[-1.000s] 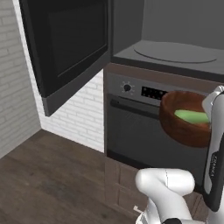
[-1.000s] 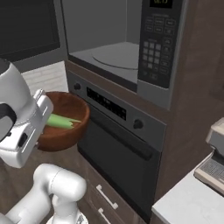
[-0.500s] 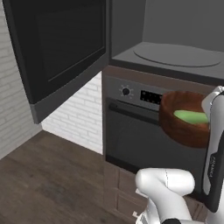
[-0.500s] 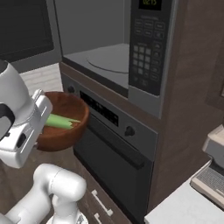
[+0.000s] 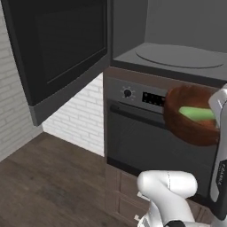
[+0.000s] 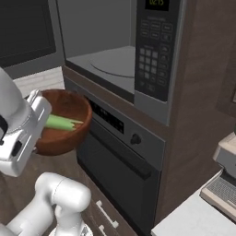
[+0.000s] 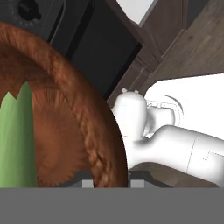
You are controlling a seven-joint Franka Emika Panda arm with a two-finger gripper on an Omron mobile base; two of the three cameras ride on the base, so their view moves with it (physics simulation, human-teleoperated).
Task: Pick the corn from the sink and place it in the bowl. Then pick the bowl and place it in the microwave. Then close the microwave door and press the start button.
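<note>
My gripper (image 7: 112,181) is shut on the near rim of the reddish-brown wooden bowl (image 7: 83,127). The corn (image 7: 17,144) lies inside it, its green husk showing. The bowl (image 5: 188,116) hangs in front of the oven, just below the microwave's floor, with the corn (image 5: 197,113) across it and the gripper (image 5: 216,119) at its right rim. The microwave (image 5: 177,55) stands open, grey turntable bare, and its black door (image 5: 62,48) is swung out to the left. From the right, the bowl (image 6: 67,122) holds the corn (image 6: 60,122) beside the gripper (image 6: 42,120), left of and below the microwave (image 6: 115,64).
An oven (image 5: 142,133) with a knob and display strip sits under the microwave. The microwave's keypad (image 6: 154,55) is to the right of the cavity. A white brick wall (image 5: 17,111) and wood floor (image 5: 44,186) lie to the left. An appliance (image 6: 226,177) stands on a pale counter at the right.
The whole picture has shifted, so the base has driven: the microwave and its door look larger and sit more to the left. The bowl stays held in the same place beside the arm.
</note>
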